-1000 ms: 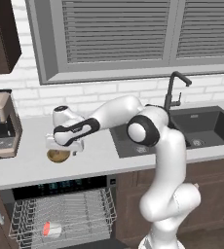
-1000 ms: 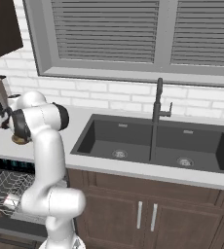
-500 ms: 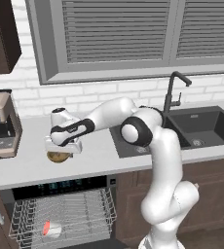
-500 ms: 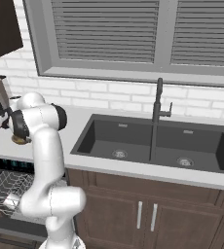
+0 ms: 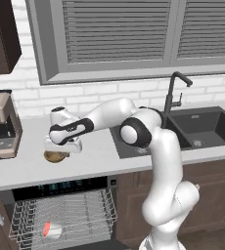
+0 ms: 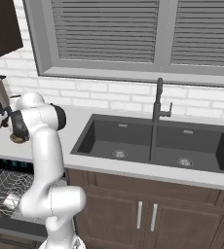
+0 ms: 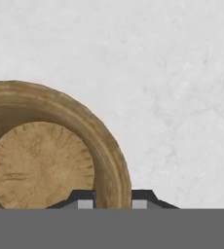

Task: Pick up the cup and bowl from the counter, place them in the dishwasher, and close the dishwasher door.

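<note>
Now gripper (image 7: pixel 113 198) is straddling the bowl (image 7: pixel 46 155) rim at 3 o'clock, jaws closed, on the tabletop (image 7: pixel 172 87); cup (image 5: pixel 52 229) lying in dishwasher (image 5: pixel 60 222) rack. Next: lifting.

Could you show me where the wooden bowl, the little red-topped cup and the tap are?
bowl (image 7: pixel 41 165): hand view, its flat inner bottom.
cup (image 5: pixel 52 230): left base view, its side, lying in the dishwasher rack.
tap (image 6: pixel 156 116): right base view, its upright stem.

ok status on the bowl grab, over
Hand low over the counter, fingers astride the wooden bowl rim, clamped. Cup already lying in the open dishwasher rack. Nothing in the way.
</note>
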Robot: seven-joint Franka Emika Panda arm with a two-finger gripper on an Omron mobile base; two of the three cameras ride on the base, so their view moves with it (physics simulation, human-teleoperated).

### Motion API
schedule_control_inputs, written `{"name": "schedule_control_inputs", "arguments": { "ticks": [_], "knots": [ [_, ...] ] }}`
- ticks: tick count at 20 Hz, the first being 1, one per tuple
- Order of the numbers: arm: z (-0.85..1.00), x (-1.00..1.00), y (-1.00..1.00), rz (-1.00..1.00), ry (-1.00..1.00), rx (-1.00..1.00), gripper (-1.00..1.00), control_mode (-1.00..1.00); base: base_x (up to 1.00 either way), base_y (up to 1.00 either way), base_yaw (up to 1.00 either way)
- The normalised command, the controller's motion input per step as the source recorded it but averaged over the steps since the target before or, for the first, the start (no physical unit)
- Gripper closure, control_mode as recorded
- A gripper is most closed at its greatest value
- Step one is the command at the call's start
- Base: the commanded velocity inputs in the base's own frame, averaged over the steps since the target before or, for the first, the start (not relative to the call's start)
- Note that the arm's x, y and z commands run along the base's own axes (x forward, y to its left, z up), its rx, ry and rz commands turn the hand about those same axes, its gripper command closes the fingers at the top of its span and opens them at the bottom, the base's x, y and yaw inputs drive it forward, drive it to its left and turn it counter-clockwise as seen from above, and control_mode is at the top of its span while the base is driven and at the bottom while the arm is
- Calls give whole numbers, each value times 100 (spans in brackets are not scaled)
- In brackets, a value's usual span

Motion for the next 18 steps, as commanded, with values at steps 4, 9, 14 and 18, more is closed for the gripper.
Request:
{"name": "schedule_control_inputs", "arguments": {
  "ticks": [4,9,14,18],
  "knots": [
    [13,-1,-15,0,0,0,100,-100,0,0,0],
    [9,-61,-39,0,0,5,100,-100,0,0,0],
    [0,-82,-34,0,-2,8,100,-100,0,0,0],
    [4,-86,-32,0,-10,10,100,-100,0,0,0]
  ]
}}
